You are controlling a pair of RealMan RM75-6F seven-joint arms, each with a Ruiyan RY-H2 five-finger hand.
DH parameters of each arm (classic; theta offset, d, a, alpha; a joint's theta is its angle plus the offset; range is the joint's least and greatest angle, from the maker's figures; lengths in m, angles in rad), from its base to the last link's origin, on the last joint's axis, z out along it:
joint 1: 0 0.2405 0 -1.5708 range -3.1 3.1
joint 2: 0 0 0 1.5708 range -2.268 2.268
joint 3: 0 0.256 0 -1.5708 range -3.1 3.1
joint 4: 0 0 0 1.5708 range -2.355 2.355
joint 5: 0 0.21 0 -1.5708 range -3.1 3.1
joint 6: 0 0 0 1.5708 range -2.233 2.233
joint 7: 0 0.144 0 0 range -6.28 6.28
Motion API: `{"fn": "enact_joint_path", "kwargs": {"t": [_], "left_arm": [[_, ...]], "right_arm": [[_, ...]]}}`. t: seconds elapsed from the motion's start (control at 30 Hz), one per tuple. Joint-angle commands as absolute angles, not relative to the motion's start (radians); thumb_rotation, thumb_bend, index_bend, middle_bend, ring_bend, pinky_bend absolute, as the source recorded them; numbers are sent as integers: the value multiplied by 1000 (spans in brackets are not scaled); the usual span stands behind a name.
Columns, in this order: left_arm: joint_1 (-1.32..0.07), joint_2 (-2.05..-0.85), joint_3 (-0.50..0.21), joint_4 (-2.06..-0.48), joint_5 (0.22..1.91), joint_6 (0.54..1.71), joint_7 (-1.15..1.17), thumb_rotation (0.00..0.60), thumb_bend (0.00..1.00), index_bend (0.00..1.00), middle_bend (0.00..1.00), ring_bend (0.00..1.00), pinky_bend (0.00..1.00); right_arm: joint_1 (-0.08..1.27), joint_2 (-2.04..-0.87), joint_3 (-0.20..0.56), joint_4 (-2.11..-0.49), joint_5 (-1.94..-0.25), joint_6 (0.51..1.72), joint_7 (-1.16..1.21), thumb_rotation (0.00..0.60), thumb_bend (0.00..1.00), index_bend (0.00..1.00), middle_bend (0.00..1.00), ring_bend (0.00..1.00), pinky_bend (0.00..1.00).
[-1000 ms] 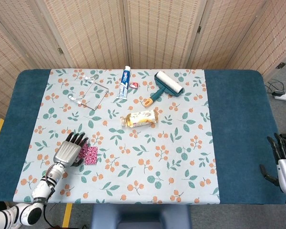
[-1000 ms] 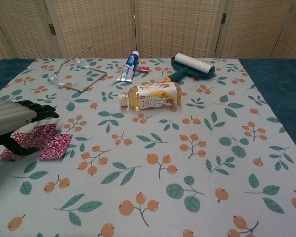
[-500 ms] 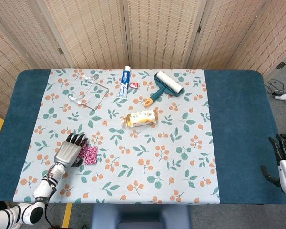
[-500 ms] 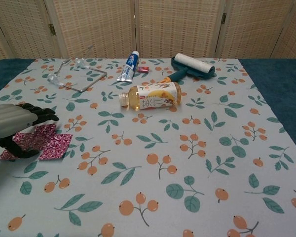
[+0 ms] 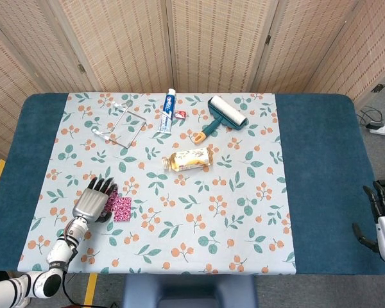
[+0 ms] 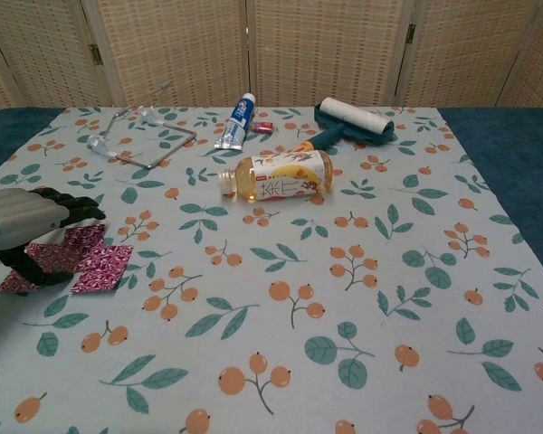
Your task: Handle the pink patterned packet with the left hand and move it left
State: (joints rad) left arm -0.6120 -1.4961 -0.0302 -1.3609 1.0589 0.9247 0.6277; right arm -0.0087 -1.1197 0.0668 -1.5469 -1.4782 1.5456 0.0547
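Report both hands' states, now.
Left hand: over the pink patterned packet, thumb on top at its near edge; whether it grips cannot be told.
Right hand: at the table edge, fingers apart, holding nothing.

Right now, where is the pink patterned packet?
In the head view the pink patterned packet lies flat on the floral cloth near the table's front left, partly under the left hand, well left of the bottle.

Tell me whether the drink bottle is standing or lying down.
Lying down. The bottle rests on its side on the floral cloth, its neck pointing left in the chest view.
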Motion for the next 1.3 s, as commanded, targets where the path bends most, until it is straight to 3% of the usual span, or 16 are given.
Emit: {"fn": "enact_joint_path", "kwargs": {"t": [0.03,1.07,1.3], "left_arm": [[-616,-1500,-31,-1350,1048,919,631,445,373,5,0,0,0],[-709,-1552,-85,-1234,919,855,672,452,365,0,0,0,0],[-703,-1521,-89,-1277,923,876,642,451,361,1,0,0,0]], "right_arm": [[-11,-1120,67,-1545,-1477,1546,58,600,364,0,0,0,0],[-18,-1119,71,-1540,-1464,1543,60,600,365,0,0,0,0],[-19,-1115,74,-1541,-1468,1549,64,600,365,0,0,0,0]]}}
